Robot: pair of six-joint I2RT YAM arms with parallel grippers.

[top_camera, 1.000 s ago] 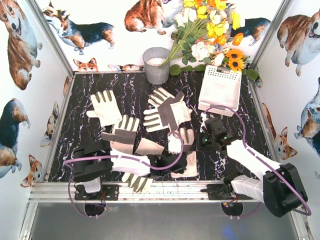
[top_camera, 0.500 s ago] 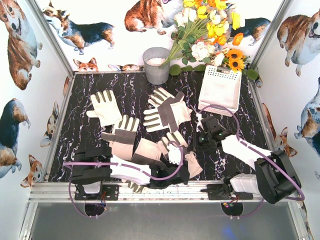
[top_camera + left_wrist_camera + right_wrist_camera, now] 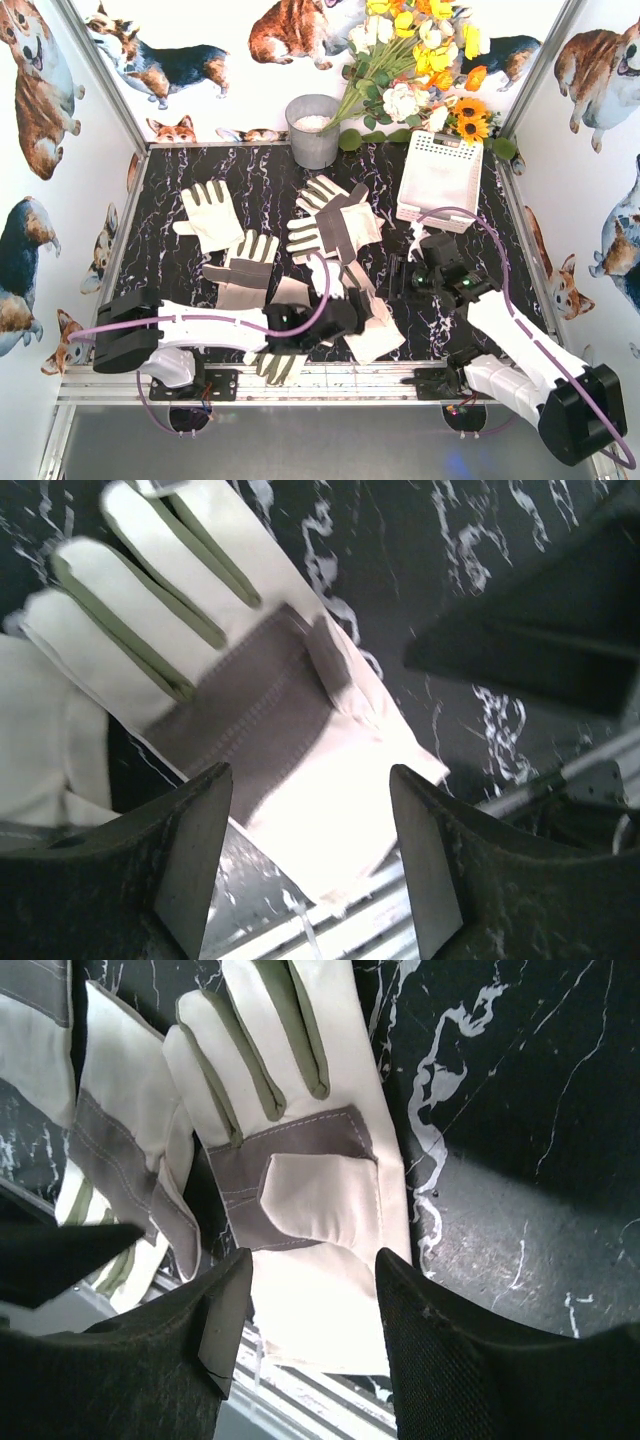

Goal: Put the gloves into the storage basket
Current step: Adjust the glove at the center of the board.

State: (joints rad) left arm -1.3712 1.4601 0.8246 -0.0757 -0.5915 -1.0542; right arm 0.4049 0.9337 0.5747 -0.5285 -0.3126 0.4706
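Target glove: the cream-white fabric work glove with the grey-brown palm patch [image 3: 380,335] lies flat, patch side up, on the black white-veined marble table [image 3: 170,270], between the two grippers.
Long axis: slantwise, with the cuff toward the near edge and the fingers pointing away and to the left.
Left gripper [image 3: 305,780]: directly over the glove's left side, jaws spread, nothing between them.
Right gripper [image 3: 315,1260]: just beside the glove on its far right side, looking down on the palm, jaws parted and empty.
Nearer arm: the left sits closer to the glove. The right is closer to the goal, so I'd judge it better placed to carry.
Storage basket: the white perforated plastic basket [image 3: 440,145] stands at the far right, well apart from the glove and beyond the right gripper.
Other gloves [image 3: 210,215]: spread over the table's left and middle.
Change from a second ago: the right jaws were pinched shut and now stand apart, the left jaws are wider, and the left arm has drawn back to the left.
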